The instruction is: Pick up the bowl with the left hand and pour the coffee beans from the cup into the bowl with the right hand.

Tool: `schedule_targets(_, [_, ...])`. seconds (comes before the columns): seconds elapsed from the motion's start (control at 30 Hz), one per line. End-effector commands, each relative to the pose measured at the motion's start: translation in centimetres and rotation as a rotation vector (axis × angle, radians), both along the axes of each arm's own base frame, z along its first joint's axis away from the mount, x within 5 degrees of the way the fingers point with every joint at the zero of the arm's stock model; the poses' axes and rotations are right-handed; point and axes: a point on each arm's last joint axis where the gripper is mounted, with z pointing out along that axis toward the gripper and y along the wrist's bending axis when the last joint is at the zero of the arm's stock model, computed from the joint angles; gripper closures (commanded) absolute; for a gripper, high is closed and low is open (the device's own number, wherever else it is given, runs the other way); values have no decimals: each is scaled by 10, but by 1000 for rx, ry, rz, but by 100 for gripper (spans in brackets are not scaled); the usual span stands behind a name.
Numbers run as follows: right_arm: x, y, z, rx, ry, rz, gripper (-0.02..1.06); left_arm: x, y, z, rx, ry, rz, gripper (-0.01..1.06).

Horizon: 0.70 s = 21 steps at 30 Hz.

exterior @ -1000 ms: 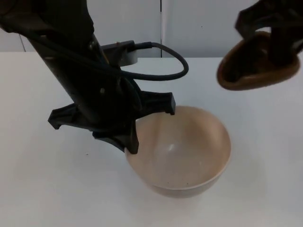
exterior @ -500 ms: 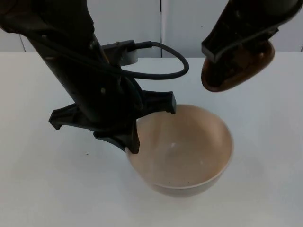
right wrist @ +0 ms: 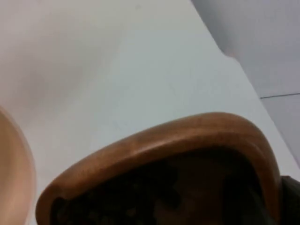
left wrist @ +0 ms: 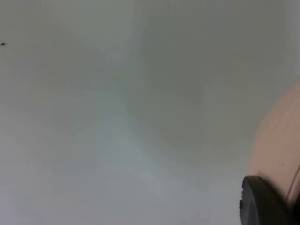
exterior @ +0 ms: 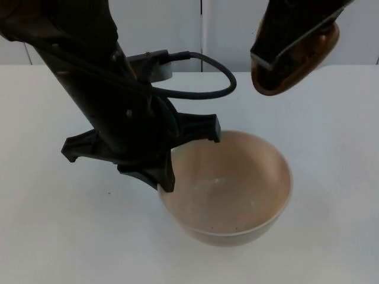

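Left arm comes in from the upper left of the top view and reaches down to the middle of the white table top [exterior: 53, 236]. The left gripper [exterior: 169, 163] is clamped on the near-left rim of the round beige bowl [exterior: 228, 189]; one black finger crosses the rim just at the bowl's left edge. In the left wrist view a black fingertip [left wrist: 262, 201] lies against the bowl's pale outer wall [left wrist: 279, 150], with bare table around it. The bowl sits at centre of the top view, tipped slightly, mouth facing up and toward the camera. A few tiny dark specks lie low on the inside wall; no heap of coffee beans is inside.

Behind the left arm stands the grey partition wall [exterior: 166, 26].

Right arm enters from the upper right. The right gripper [exterior: 290, 44] grips the brown wooden cup [exterior: 308, 56] and holds it in the air, above and behind the bowl's far-right rim, apart from it. The cup is tilted steeply. In the right wrist view the cup's rounded wooden rim [right wrist: 187, 136] arches over a dark mass of coffee beans [right wrist: 136, 197] inside it, and the bowl's beige edge [right wrist: 16, 173] is seen beside it.
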Motion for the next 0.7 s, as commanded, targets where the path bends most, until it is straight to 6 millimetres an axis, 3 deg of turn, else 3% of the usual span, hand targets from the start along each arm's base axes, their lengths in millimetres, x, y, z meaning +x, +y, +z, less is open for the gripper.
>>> schedule_targets(0.0, [-1, -1, 9, -17, -34, 13, 105, -2, -2, 2, -15, -2, 8, 105])
schedule_targets(0.33, [-7, -8, 23, 17, -56, 16, 105, -2, -2, 2, -16, -5, 8, 105])
schedule_targets(0.67, [-27, 11, 32, -53, -143, 140, 105, -1, -2, 2, -18, -9, 9, 105])
